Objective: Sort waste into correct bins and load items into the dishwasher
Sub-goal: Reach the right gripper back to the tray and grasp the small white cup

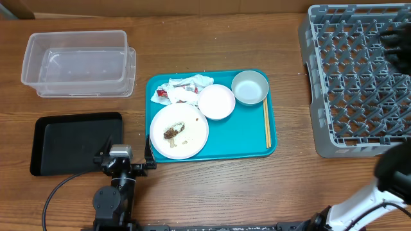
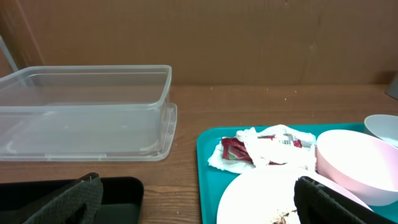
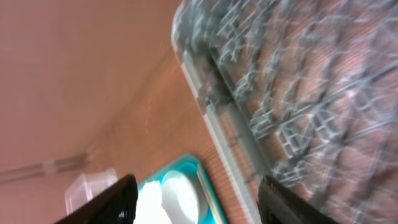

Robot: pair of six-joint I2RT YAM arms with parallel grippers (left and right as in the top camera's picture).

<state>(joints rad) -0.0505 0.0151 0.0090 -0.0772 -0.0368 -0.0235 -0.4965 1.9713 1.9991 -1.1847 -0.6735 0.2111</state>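
Note:
On the teal tray (image 1: 221,142) lie a large plate (image 1: 192,138) with brown food scraps (image 1: 171,133), a white bowl (image 1: 216,101), a smaller bowl (image 1: 250,87), chopsticks (image 1: 267,125), and a crumpled napkin with a red-and-white wrapper (image 1: 182,89). The clear tub (image 1: 78,63) and black tray (image 1: 67,144) sit to the left, the grey dish rack (image 1: 359,83) to the right. My left gripper (image 1: 127,154) (image 2: 202,205) hangs open and empty between black tray and teal tray. My right gripper (image 3: 196,186) is open and empty above the rack, its view blurred.
The right arm (image 1: 393,172) is a dark blur at the lower right, in front of the rack. A dark blurred shape (image 1: 395,42) lies over the rack's far right part. Bare wood runs between teal tray and rack.

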